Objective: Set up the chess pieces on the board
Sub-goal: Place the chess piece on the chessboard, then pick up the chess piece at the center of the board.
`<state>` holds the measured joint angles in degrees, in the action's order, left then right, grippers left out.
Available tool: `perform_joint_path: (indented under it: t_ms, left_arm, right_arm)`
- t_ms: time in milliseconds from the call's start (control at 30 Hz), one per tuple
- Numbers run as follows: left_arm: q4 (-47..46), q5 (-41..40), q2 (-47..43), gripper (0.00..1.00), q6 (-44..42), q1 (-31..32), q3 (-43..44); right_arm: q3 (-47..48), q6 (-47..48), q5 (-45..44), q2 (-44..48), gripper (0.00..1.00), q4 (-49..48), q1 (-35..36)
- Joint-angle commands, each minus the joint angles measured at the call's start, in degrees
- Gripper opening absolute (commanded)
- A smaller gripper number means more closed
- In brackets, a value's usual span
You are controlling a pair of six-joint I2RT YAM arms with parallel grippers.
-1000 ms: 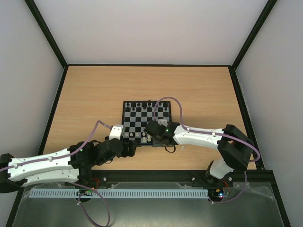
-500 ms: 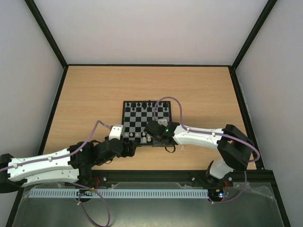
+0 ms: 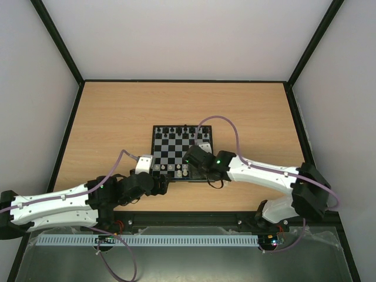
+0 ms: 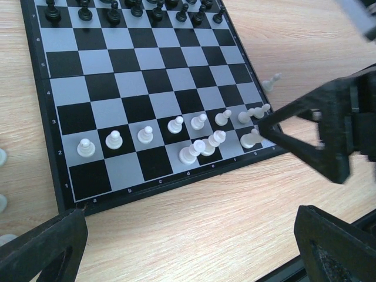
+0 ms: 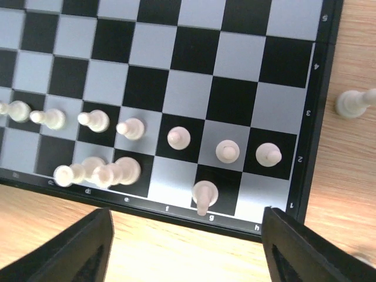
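Observation:
The board [image 3: 176, 147] [image 4: 135, 59] [image 5: 194, 47] lies mid-table. Black chess pieces [image 4: 135, 9] line its far rows, and white pawns [image 4: 145, 134] [image 5: 178, 137] stand along the second near row. Behind them are two white pieces close together [image 5: 111, 171] and one on the g square [image 5: 204, 194]. My right gripper [image 3: 191, 167] [image 5: 200, 247] hangs open over the board's near edge. That g-square piece stands free just beyond its fingers. My left gripper [image 3: 160, 180] [image 4: 188, 252] is open and empty over bare wood beside the near left corner.
Loose white pieces lie off the board on the wood, some left of it [image 4: 2, 155] and two at its right side [image 4: 271, 82] [image 5: 352, 103]. A finger of the right gripper [image 4: 317, 141] shows at the right of the left wrist view. Black beams ring the table.
My right gripper has gone from shut to open, leaving the white piece standing on the g square, and its arm has swung rightward and back. The left arm has not moved.

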<state>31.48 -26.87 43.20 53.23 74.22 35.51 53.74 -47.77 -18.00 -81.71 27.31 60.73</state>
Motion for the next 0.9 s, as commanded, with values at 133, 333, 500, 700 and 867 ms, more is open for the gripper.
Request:
perform_joint_path:
  t_ms: [133, 333, 500, 700, 867]
  left_arm:
    - [2.65, -2.91, 2.29, 0.99, 1.72, -0.34, 1.25]
    - [3.55, -4.62, 3.27, 0.99, 2.81, -0.6, 1.68]
    - [3.61, -5.08, 3.82, 0.99, 2.55, -2.08, 2.21]
    - [3.2, -4.52, 5.11, 0.99, 1.19, -4.83, 2.72]
    - [2.81, -3.57, 5.79, 0.99, 0.46, -6.28, 3.3]
  right_arm:
    - [-3.86, 1.56, 1.85, 9.32, 0.99, 0.16, 0.05]
    - [-6.34, 2.01, 1.25, 17.43, 0.99, -0.06, 0.07]
    - [-9.03, 2.47, -1.64, 25.03, 0.99, -0.21, 0.1]
    - [-10.94, 2.55, -3.43, 29.67, 0.99, 0.79, 0.09]
    - [-11.3, 3.28, -4.7, 30.78, 0.99, 2.92, 0.09]
